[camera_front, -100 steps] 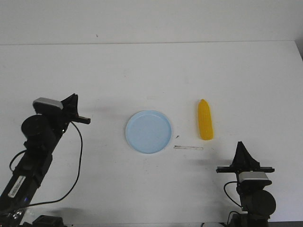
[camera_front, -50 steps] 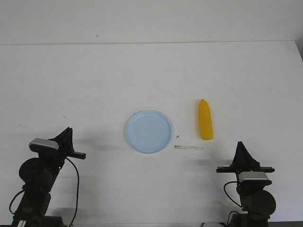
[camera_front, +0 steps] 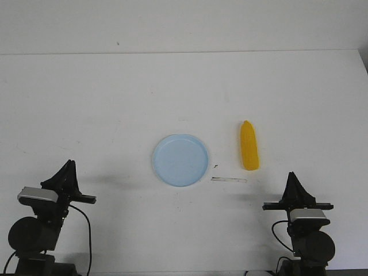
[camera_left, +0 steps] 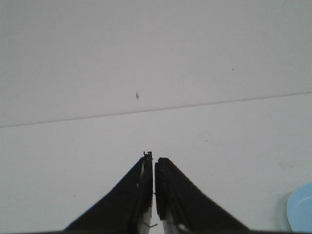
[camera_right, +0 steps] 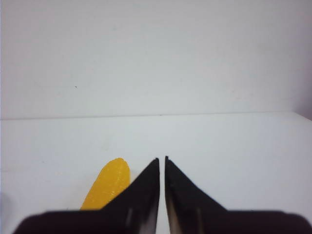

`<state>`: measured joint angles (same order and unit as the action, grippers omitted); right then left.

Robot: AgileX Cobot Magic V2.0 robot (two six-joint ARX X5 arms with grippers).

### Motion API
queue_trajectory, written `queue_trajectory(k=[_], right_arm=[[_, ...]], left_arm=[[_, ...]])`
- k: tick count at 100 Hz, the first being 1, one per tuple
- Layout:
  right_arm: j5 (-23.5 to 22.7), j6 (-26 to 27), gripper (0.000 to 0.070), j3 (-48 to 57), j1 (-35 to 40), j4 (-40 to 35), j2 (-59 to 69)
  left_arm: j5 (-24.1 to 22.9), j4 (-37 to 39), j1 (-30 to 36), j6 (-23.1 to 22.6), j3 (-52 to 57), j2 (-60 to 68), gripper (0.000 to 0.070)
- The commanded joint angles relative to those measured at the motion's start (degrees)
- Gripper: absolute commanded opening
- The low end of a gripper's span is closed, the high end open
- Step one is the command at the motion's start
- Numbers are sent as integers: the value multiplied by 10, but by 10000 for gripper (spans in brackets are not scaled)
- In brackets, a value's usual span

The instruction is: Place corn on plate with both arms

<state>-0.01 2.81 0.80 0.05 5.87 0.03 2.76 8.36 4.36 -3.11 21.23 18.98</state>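
Corn (camera_front: 249, 146) lay on the tabletop (camera_front: 172, 86), right of the empty plate (camera_front: 180, 160). Both fingers pressed together: left gripper (camera_front: 67, 167), right gripper (camera_front: 292, 176). We judged right should spread wide, grasp mid-cob crosswise.

Setting: a robot test bench, lab-type. Evidence: a bare white tabletop (camera_front: 115, 103) against a plain white wall (camera_front: 184, 23), with no furnishings or household clutter. Two black arms, left (camera_front: 34, 230) and right (camera_front: 307, 238), are mounted at the near edge, each with a camera block and cables. Items are props only: a toy corn (camera_front: 249, 146) and a plastic plate (camera_front: 180, 160).
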Motion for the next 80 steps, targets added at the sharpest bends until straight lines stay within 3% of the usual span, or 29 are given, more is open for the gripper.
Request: queue_trajectory(k=[1,80], right_arm=[[0,-1,17,-1,0,5,0],[2,-1,17,-1,0,15,0]], left_arm=[[-2,7,0,-5,7,-9,1],[-2,7,0,-5,7,-38,1]])
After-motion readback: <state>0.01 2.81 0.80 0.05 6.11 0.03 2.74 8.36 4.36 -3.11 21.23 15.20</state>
